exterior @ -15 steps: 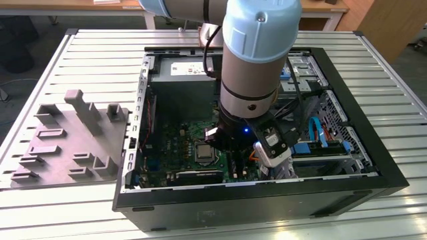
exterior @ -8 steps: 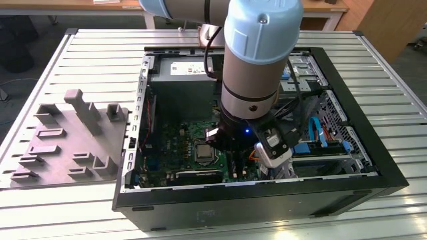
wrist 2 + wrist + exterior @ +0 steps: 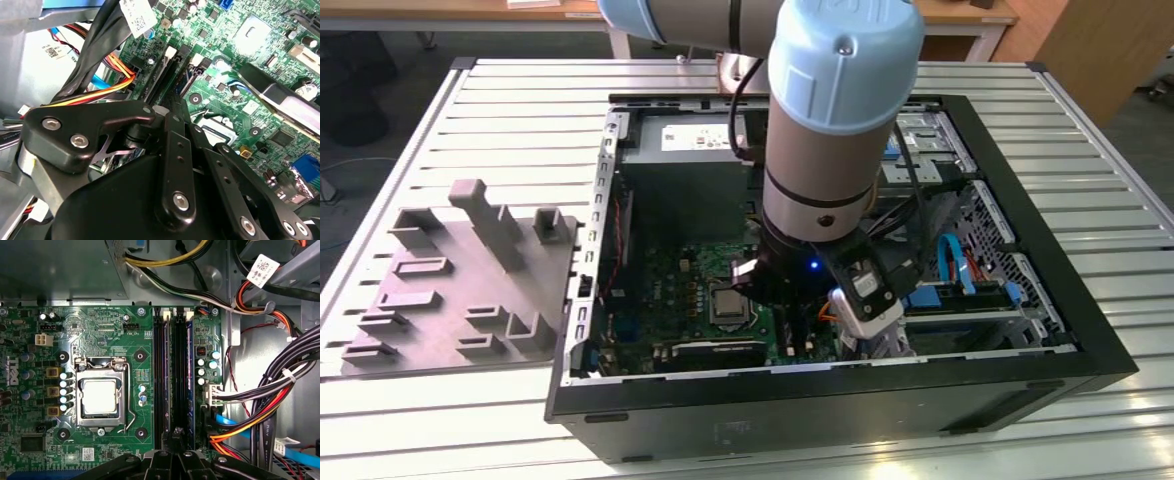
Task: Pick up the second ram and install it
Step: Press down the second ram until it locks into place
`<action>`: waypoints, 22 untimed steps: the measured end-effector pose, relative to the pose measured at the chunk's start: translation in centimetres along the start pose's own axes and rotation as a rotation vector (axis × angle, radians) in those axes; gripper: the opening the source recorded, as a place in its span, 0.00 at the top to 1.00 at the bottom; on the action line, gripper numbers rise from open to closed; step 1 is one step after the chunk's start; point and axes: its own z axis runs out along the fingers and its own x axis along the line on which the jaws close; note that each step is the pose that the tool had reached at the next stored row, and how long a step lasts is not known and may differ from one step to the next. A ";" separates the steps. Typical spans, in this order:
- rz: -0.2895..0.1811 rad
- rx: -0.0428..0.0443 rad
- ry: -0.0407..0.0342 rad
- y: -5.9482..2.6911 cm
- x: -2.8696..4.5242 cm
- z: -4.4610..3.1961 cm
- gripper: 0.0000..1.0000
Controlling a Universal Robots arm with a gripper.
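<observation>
In the first wrist view a thin blue ram stick [image 3: 190,375] stands edge-on in the long black slot nearest the cables, running the length of that slot. Beside it lie more black slots [image 3: 165,375], one with another thin bluish ram stick in it. My gripper [image 3: 175,435] is low over the near end of these slots, its black fingers drawn together and shut. In the second wrist view the gripper [image 3: 170,112] tapers to the slot end, and I cannot tell whether it touches the stick. In the exterior view the arm's wrist [image 3: 821,270] reaches down into the open computer case [image 3: 854,400].
The silver processor socket [image 3: 100,397] lies beside the slots. A bundle of black, red and orange cables [image 3: 280,390] crowds the other side. The power supply [image 3: 680,150] fills the case's far end. A grey holder block [image 3: 454,280] sits on the table at the exterior view's left.
</observation>
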 end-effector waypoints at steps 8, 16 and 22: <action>0.000 0.0001 0.0000 -0.01 0.01 0.16 0.89; 0.000 -0.0004 0.0000 -0.01 0.01 0.32 0.89; 0.000 -0.0003 0.0000 -0.01 0.01 0.34 0.89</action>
